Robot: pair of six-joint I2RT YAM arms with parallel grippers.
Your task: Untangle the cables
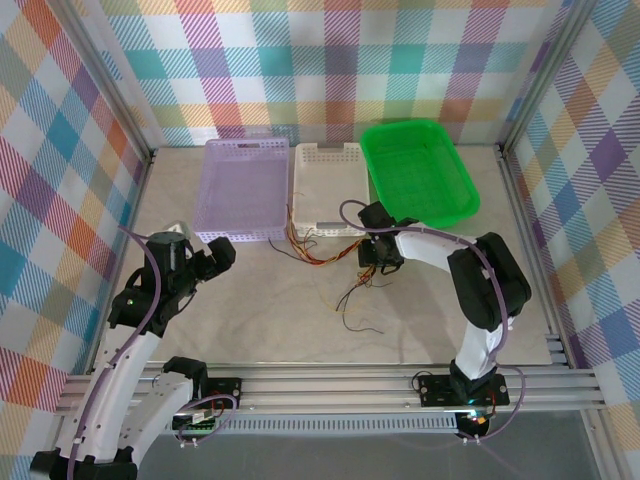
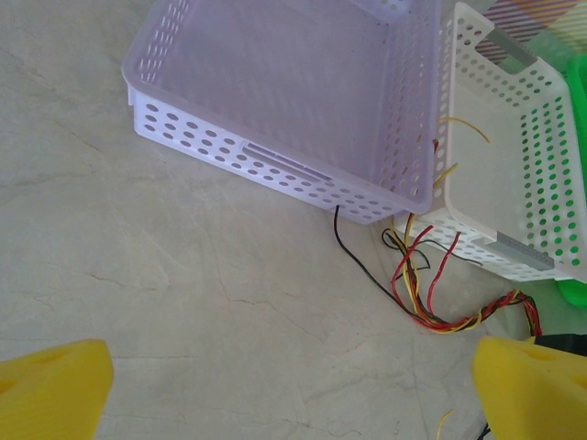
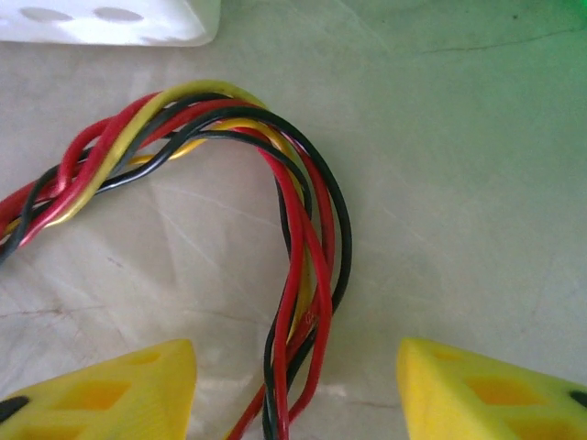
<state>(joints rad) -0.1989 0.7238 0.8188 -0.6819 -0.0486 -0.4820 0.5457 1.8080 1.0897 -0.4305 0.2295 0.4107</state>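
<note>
Right wrist | right gripper [image 3: 293, 353] pointed down | jaws straddle cables [image 3: 312, 266]

Left pincer [image 2: 293, 394] spread wide, angled forward and down. Right pincer [image 3: 298, 394] aimed straight down, jaws partly apart.

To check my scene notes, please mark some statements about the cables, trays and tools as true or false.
1. The cables pass between the fingers of the right tool. True.
2. The left tool grips the cables. False: it is open, apart from them.
3. The cables are red, yellow and black. True.
4. The green tray stands left of the lilac tray. False: it stands right of the white tray; the lilac tray is leftmost.
</note>
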